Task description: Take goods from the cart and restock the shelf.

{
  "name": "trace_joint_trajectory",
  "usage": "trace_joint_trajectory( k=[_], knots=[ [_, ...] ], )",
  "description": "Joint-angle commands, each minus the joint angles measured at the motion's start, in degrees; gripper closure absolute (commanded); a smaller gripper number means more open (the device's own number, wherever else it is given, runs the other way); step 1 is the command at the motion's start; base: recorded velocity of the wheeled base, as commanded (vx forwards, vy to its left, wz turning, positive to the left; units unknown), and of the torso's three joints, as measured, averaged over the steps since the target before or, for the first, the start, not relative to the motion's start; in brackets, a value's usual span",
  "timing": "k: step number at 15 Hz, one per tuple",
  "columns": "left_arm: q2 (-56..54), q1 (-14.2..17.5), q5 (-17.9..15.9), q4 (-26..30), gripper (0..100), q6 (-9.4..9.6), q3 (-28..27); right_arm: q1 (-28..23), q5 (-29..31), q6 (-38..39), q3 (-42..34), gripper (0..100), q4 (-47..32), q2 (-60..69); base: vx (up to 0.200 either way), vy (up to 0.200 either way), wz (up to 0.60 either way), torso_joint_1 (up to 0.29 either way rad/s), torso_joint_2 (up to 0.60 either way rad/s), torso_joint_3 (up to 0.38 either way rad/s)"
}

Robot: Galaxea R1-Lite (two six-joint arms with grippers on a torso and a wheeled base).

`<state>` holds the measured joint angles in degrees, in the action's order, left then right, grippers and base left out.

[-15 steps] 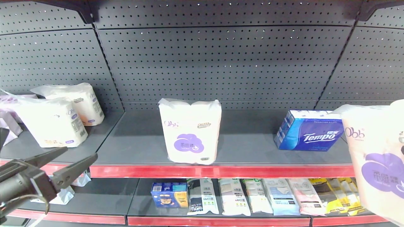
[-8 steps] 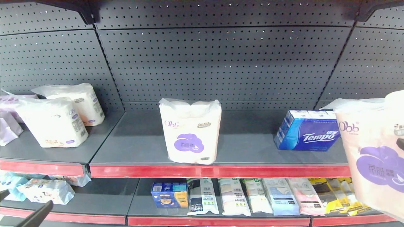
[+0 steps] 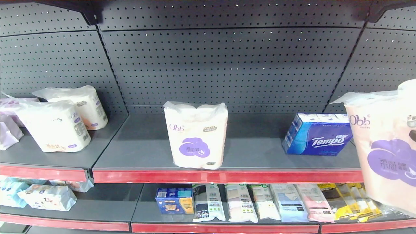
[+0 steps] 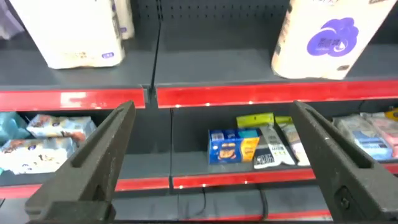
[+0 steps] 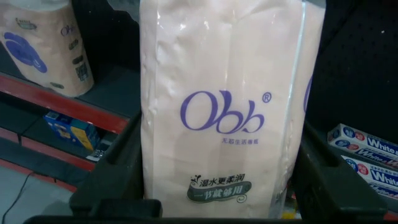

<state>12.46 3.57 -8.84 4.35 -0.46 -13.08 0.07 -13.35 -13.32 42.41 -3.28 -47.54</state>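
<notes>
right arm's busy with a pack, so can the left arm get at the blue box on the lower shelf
Probably yes. The left gripper is open and faces the lower shelf, with the blue box straight ahead near the shelf's front and nothing in between.

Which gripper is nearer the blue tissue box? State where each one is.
Right. The right gripper, shut on a toilet-paper pack, hangs just right of the blue tissue box; the left gripper, open, sits lower, to the robot's left.

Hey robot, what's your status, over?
Right end effector shut on toilet paper pack, at right end of shelf. Left end effector open, empty. Blue tissue box close by.
</notes>
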Motion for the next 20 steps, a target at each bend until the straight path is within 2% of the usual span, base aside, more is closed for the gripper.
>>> trace_joint_trajectory(
  k=[1, 6, 16, 17, 20],
  knots=[
    [-4.7, 0.0, 0.0, 0.7, 0, -0.06, 2.0, 0.0, -0.1, 0.0, 1.0, 100, 0.0, -0.5, 0.000, 0.000, 0.00, 0.000, 0.00, 0.000],
    [-7.4, 0.0, 0.1, 2.7, 0, -0.77, 3.0, 0.1, -0.5, -0.1, 2.8, 100, 0.0, -1.7, 0.000, 0.000, 0.00, 0.000, 0.00, 0.000],
    [-7.5, 0.0, 0.8, 1.0, 0, 0.55, 9.0, 0.5, -1.7, -2.5, 2.4, 100, -0.4, 0.3, 0.000, 0.000, 0.00, 0.000, 0.00, 0.000],
    [-7.5, 0.1, 0.6, -0.1, 0, 1.43, 9.8, -0.2, -1.0, -2.5, 2.4, 100, -0.1, 0.3, 0.000, 0.000, 0.00, 0.000, 0.00, 0.000],
    [-7.5, 0.1, 0.7, -0.4, 0, 1.34, 9.9, -5.3, -0.7, -1.4, 1.9, 100, 0.1, 0.8, 0.000, 0.000, 0.00, 0.000, 0.00, 0.000]
  ],
)
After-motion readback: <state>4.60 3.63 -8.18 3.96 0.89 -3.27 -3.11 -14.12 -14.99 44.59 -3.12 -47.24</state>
